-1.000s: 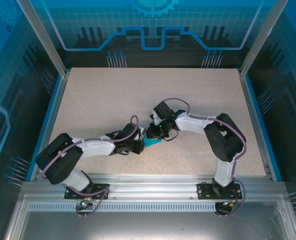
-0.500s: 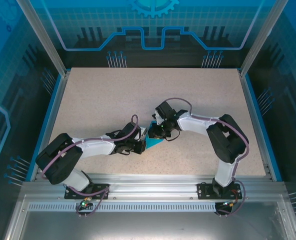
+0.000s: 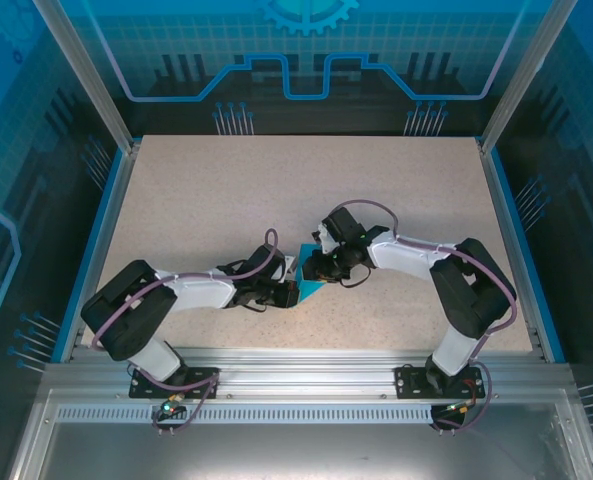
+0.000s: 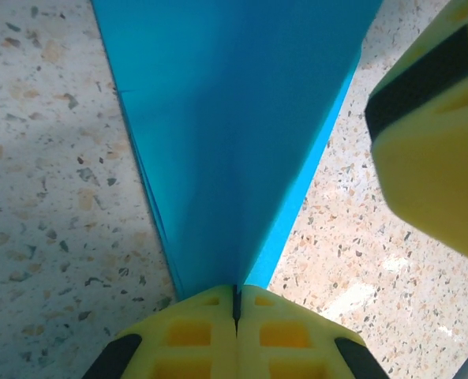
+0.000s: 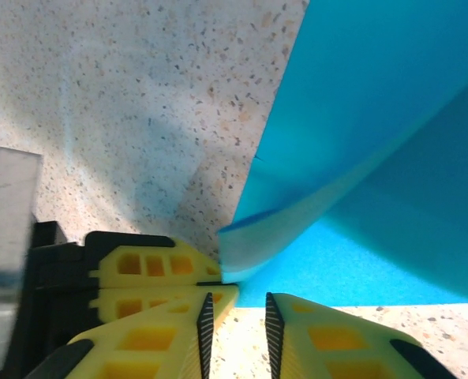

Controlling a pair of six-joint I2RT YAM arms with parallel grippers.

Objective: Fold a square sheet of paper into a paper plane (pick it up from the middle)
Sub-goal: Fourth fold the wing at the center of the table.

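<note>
left gripper [image 4: 235, 304] clamped tight on paper plane [image 4: 234, 118] tip at 6 o'clock; right gripper [image 5: 235, 322] jaws narrowly parted, holding nothing, plane's edge at 12 o'clock.

No legible text, label, brand or number anywhere.
Graphics only, overhead view: gear emblem [image 3: 309, 12], top centre of frame, on blue back panel [image 3: 176, 45], cut off by the frame's upper edge; stepped circuit-style outline [image 3: 306, 97] below it, no lettering.
</note>
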